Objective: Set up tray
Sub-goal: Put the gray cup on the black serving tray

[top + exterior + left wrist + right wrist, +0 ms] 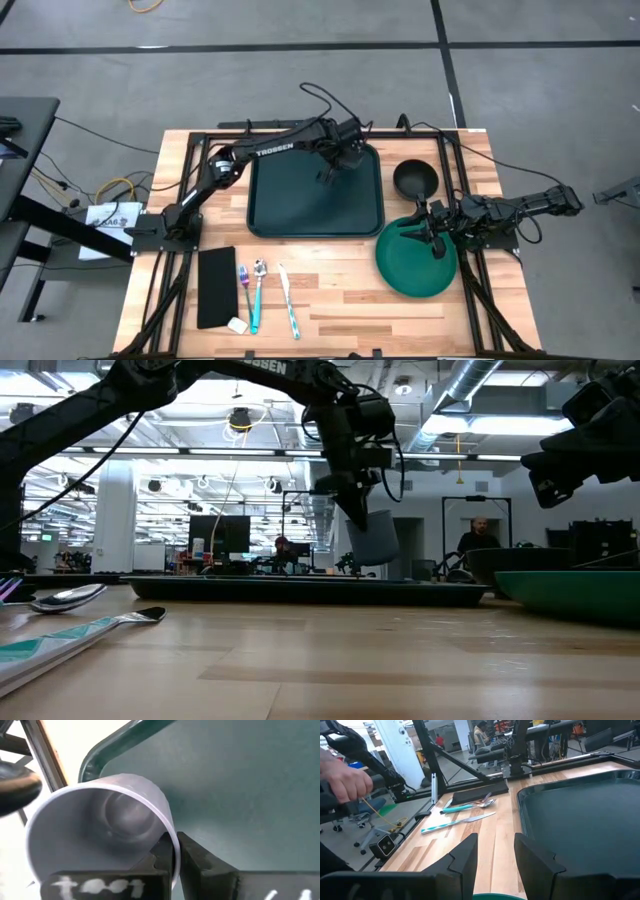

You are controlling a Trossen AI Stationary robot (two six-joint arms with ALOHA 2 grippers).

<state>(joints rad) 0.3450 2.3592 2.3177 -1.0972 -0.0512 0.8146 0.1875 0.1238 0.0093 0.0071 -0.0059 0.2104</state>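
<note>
The dark green tray lies flat on the middle of the table, and it also shows in the low view. My left gripper is above the tray's far right corner and is shut on a pale grey cup. In the low view the cup hangs clear above the tray. My right gripper is open and empty. It hovers over the round green plate at the table's right. My left gripper holds the cup by its rim, with one finger inside the cup and one outside against the wall. The fingers come from above. The cup is lifted clear of the tray and tilted, its mouth turned up toward the wrist.
A black bowl stands to the right of the tray, beyond the green plate. Near the table's front edge lie a flat black rectangle and cutlery with teal handles. A person's hand shows beyond the table.
</note>
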